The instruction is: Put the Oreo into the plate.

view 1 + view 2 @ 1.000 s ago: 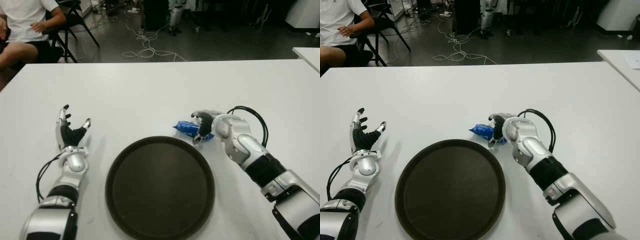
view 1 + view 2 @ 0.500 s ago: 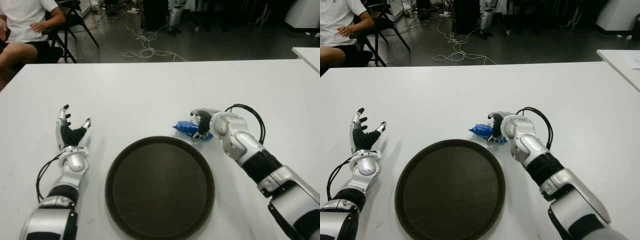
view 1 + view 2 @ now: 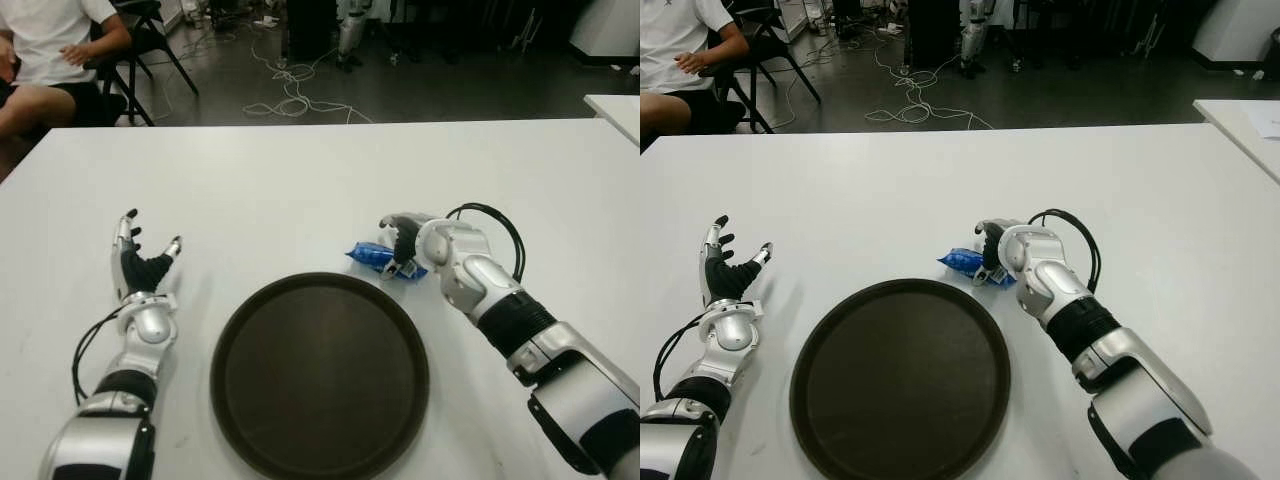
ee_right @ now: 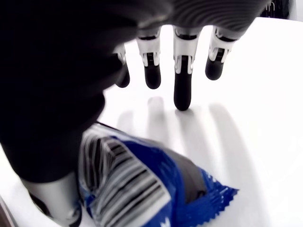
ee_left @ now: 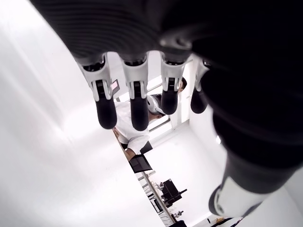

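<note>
The Oreo [image 3: 372,256] is a blue packet lying on the white table [image 3: 300,180], just beyond the far right rim of the round dark plate [image 3: 320,370]. My right hand [image 3: 404,245] hovers over the packet's right end. In the right wrist view its fingers [image 4: 182,90] stretch out straight past the Oreo [image 4: 142,189] without touching it, and the thumb stands beside the wrapper. The hand is open. Nothing lies in the plate. My left hand [image 3: 140,262] shows left of the plate, idle, with fingers [image 5: 137,104] spread and holding nothing.
A person [image 3: 50,50] sits on a chair beyond the table's far left corner. Cables [image 3: 290,95] lie on the floor behind the table. A second white table's corner [image 3: 615,110] shows at the far right.
My right hand and forearm have crept a little forward and left over the packet. The Oreo, the plate and my left hand have not moved.
</note>
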